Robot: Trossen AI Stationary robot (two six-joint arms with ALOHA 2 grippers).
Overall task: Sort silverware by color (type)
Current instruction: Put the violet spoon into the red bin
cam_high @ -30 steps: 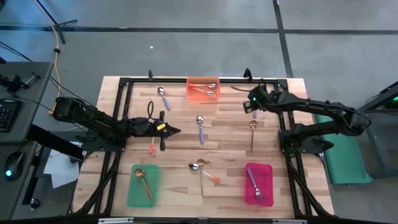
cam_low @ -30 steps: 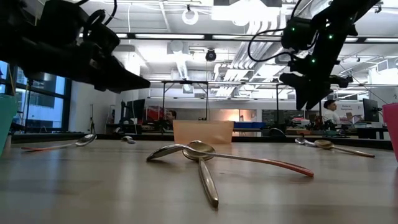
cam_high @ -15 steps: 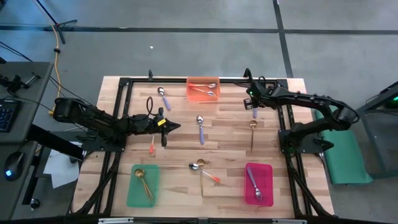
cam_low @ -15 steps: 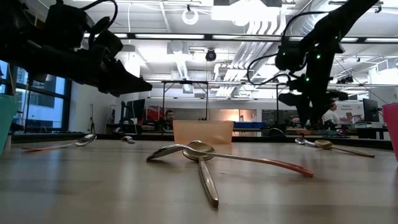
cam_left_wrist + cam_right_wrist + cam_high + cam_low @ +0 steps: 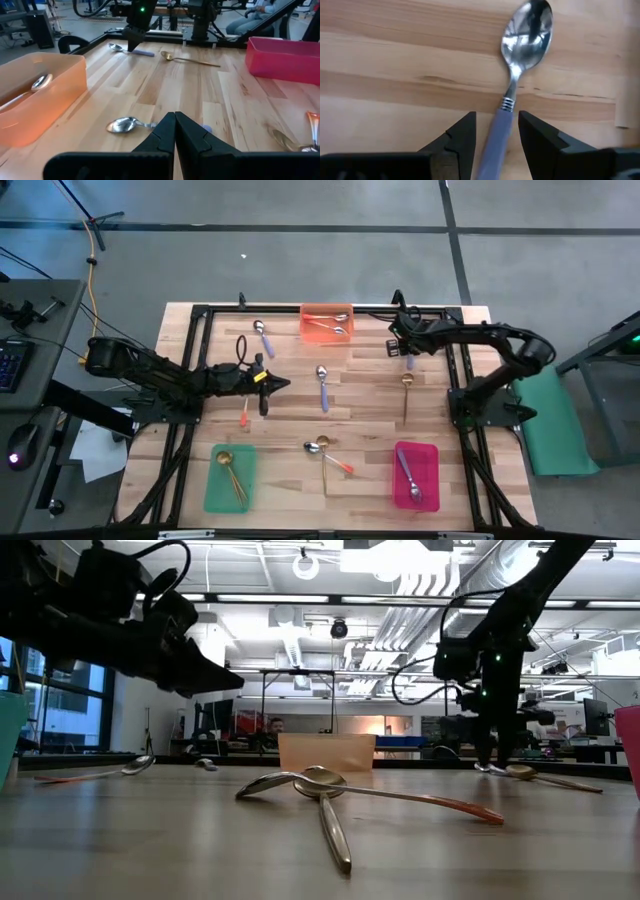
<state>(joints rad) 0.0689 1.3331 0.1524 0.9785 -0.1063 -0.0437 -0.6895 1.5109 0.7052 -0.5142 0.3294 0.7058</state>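
The table (image 5: 380, 405) was seen from above with three trays on it: an orange tray (image 5: 327, 323) at 12 o'clock with two spoons inside, a green tray (image 5: 230, 478) at 7 o'clock with gold spoons, and a pink tray (image 5: 416, 475) at 5 o'clock with one purple-handled spoon. The trays were judged to serve as one bin per handle colour.

The right gripper (image 5: 496, 136) was lowered at 2 o'clock over a purple-handled spoon (image 5: 512, 90); its jaws stood apart, one on each side of the handle, with nothing gripped yet. This placement was judged a set-up for closing on the handle.

The left gripper (image 5: 174, 134) was held at 9 o'clock above the wood, jaws fully closed and empty, apparently waiting.

Unsorted pieces remained: a gold spoon (image 5: 406, 392) just beside the right gripper, a purple spoon (image 5: 322, 386) at centre, another (image 5: 262, 336) at 11 o'clock, an orange-handled spoon (image 5: 244, 416) under the left arm, and a crossed gold-and-orange pair (image 5: 327, 455) at 6 o'clock. Nothing was seen blocking the handle.
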